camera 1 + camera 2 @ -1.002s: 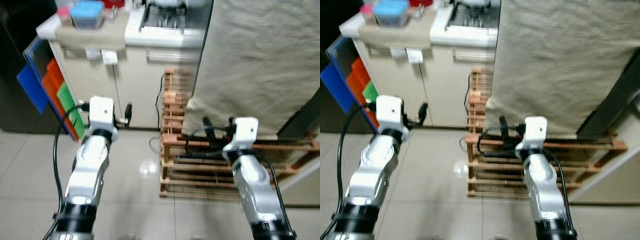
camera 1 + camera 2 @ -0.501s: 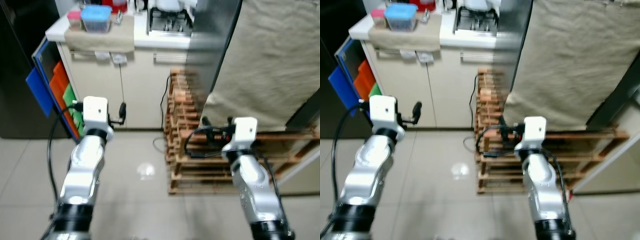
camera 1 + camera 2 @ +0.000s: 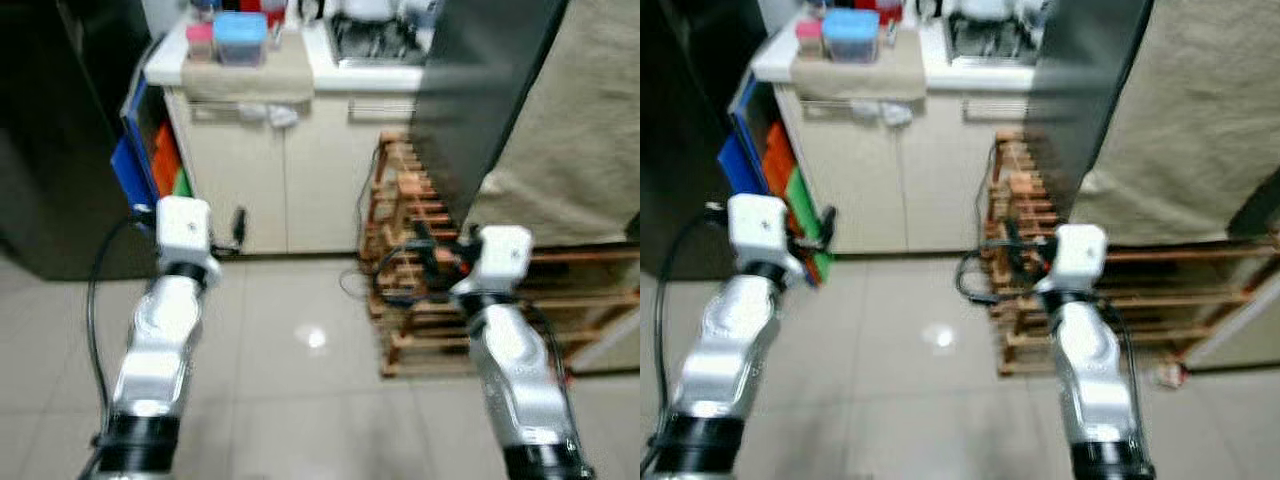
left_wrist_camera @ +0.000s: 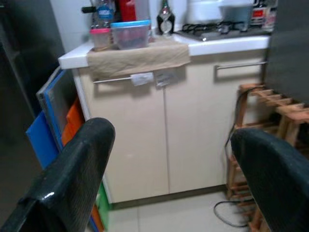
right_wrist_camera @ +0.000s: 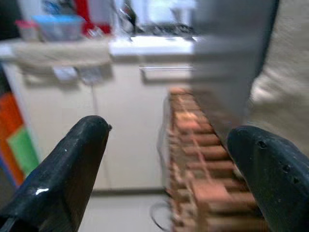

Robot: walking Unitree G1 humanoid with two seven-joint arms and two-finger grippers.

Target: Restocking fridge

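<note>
I face a cream cabinet (image 3: 285,180) at upper centre, with a dark fridge (image 3: 60,130) filling the left edge and a wooden rack (image 3: 420,270) to the right. My left gripper (image 4: 169,159) and right gripper (image 5: 166,159) hang empty, jaws wide. A blue-lidded container (image 3: 240,38) sits top centre. I should turn slowly leftward; motion blurs everything.

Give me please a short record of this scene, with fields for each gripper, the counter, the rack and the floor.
left gripper: open, empty, held up facing the cabinet
right gripper: open, empty, held up near the rack
counter: white top, beige cloth hanging over its edge, blue-lidded container on the cloth, stove beside it
cabinet: cream doors, shut
rack: wooden, slatted, standing right of the cabinet
floor: light tiles
</note>
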